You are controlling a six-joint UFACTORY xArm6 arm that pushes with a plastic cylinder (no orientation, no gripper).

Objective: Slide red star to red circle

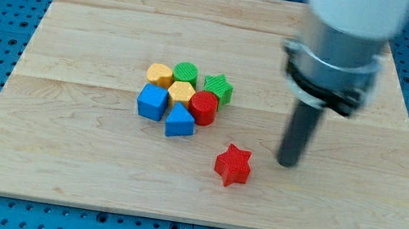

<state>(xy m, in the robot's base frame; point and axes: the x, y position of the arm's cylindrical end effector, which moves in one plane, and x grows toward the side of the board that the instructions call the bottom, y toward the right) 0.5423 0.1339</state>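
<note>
In the one camera view, the red star (233, 164) lies alone on the wooden table (59, 166), a little below and right of the frame's centre. The red circle (204, 107) sits up and to the left of it, at the lower right edge of a tight cluster: yellow heart (160, 74), green circle (186, 72), green star (218, 89), yellow hexagon (181, 92), blue cube-like block (153, 101) and blue triangle (180, 120). My tip (287, 163) rests on the table just to the right of the red star and slightly above its middle, apart from it. There are no fingers on this arm, only the rod, so nothing opens or clamps.

The risks, as I judge them: the target lies up-left, yet my tip stands right and slightly high, so a straight leftward push would likely send the star along the lower part of the frame, under the blue triangle. The star's points may also make it spin off the rod. Pushing too hard at the end could knock the red circle into its neighbours and scatter the cluster.
</note>
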